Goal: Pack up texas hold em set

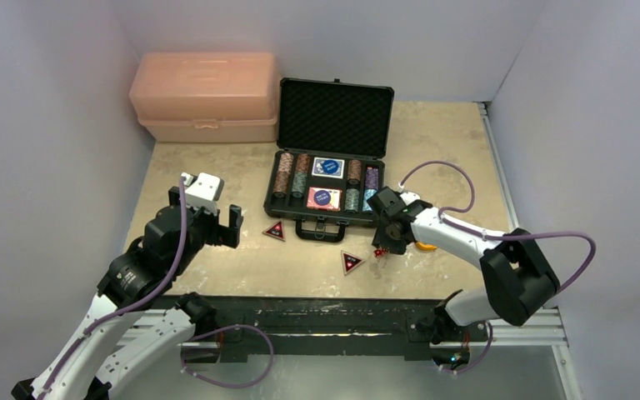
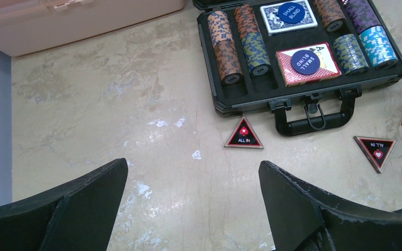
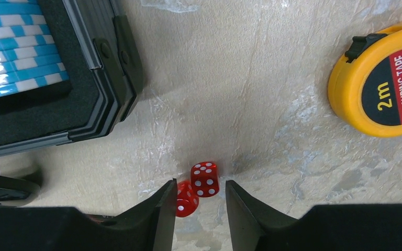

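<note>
The right gripper (image 3: pixel 200 184) stands narrow astride one of two red dice (image 3: pixel 205 179) on the table (image 3: pixel 272 78), near the open case (image 3: pixel 104 78), and is not yet clamped. Centre that one die between the pads before squeezing. The left gripper (image 2: pixel 192 163) hangs wide, empty.

Dice (image 3: pixel 204 179) lie between the case (image 3: pixel 110 78) corner and tape measure (image 3: pixel 384 83), some room either side; table (image 2: pixel 110 120) near the pink box (image 2: pixel 84 21) is wide open.
</note>
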